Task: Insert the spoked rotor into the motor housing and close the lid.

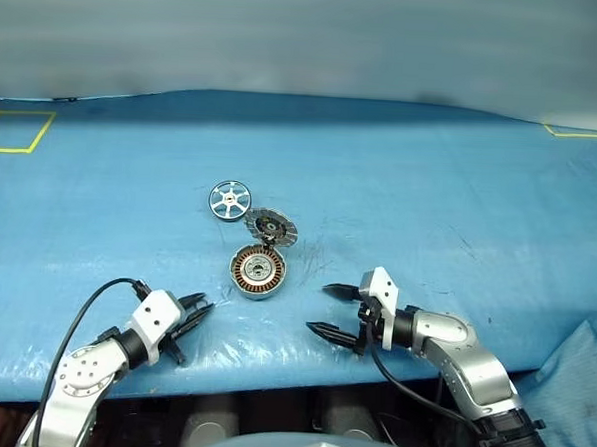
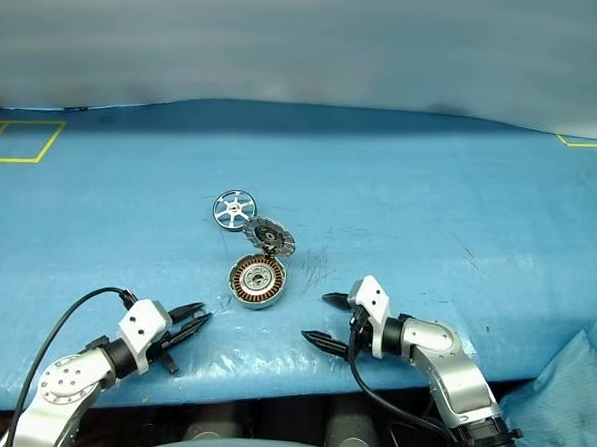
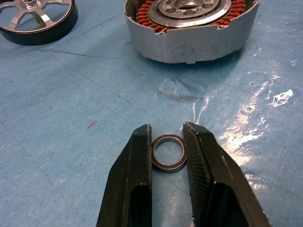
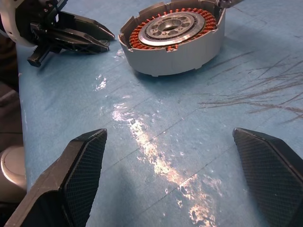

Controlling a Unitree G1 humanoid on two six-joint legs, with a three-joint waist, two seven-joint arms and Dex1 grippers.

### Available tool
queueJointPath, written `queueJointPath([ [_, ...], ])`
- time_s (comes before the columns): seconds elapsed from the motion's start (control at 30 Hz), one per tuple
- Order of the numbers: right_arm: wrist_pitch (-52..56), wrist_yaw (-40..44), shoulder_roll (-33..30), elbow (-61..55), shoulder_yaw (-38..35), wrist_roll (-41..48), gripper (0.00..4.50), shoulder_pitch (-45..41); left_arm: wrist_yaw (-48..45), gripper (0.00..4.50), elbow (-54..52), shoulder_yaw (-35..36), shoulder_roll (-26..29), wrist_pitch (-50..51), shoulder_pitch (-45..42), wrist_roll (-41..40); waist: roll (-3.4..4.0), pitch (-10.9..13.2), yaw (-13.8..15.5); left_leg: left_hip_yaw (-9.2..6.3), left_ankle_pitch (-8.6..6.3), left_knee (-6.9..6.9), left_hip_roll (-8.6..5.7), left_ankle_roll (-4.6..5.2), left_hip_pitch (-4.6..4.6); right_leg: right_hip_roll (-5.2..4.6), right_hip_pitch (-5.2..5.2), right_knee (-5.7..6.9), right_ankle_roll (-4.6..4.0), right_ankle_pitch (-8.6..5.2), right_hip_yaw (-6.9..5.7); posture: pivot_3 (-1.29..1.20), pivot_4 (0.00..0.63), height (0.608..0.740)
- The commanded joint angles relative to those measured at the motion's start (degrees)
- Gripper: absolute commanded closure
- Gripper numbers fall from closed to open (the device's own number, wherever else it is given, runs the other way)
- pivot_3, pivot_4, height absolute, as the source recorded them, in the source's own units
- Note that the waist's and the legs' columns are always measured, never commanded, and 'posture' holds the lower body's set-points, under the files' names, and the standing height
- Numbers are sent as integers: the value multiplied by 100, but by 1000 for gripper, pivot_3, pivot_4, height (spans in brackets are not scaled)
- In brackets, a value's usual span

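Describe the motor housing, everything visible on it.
The motor housing is a short round cup with a grey metal-looking wall and small notches along its upper rim. Inside, a ring of copper-orange windings surrounds a silver hub with small holes around a central bore. It sits upright and open on the blue table cover, with no rotor or lid on it. The lid lies just beyond it, propped at a tilt; whether they touch is unclear. Neither gripper touches it.
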Motion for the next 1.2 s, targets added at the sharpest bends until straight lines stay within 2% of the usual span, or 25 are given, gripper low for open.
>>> queueJointPath([
  [0.03, -100, 36, -10, -95, -15, 31, 0, -81, -72, 3869, -269, 187, -155, 188, -80, -492, -1, 1, 0, 0, 0, 0, 0, 0, -1, -1, -1, -1, 0, 0, 0, 0, 150, 740],
  [0.17, -87, 59, -23, -13, -9, 29, 0, -142, -286, 3869, -548, 343, -287, 332, -333, -1126, -23, 14, 9, 1, 0, 1, -1, 0, -11, -3, -3, -1, 0, 0, -2, 0, 150, 740],
  [0.53, -303, 52, 50, 85, 40, -45, 0, -271, -685, 3869, -524, 242, -149, 515, -977, -1212, -25, 13, 5, -2, -1, 2, -4, 2, -35, 4, 4, -3, 0, 0, 1, 0, 150, 740],
  [0.73, -503, -214, 403, 151, -143, 38, 0, -338, -957, 3869, -205, -209, -234, 752, -1645, -1062, -26, 13, 12, -4, 0, 5, -4, 2, -35, 8, 6, -1, 1, 1, 2, 0, 150, 740],
  [1.2, -537, -366, 447, 139, -163, -6, 0, -334, -1099, 3869, 654, -765, -358, 471, -2456, -373, -26, 14, 2, -8, 0, 5, -4, 2, -37, 16, 7, -1, 1, 2, 6, 0, 150, 740],
])
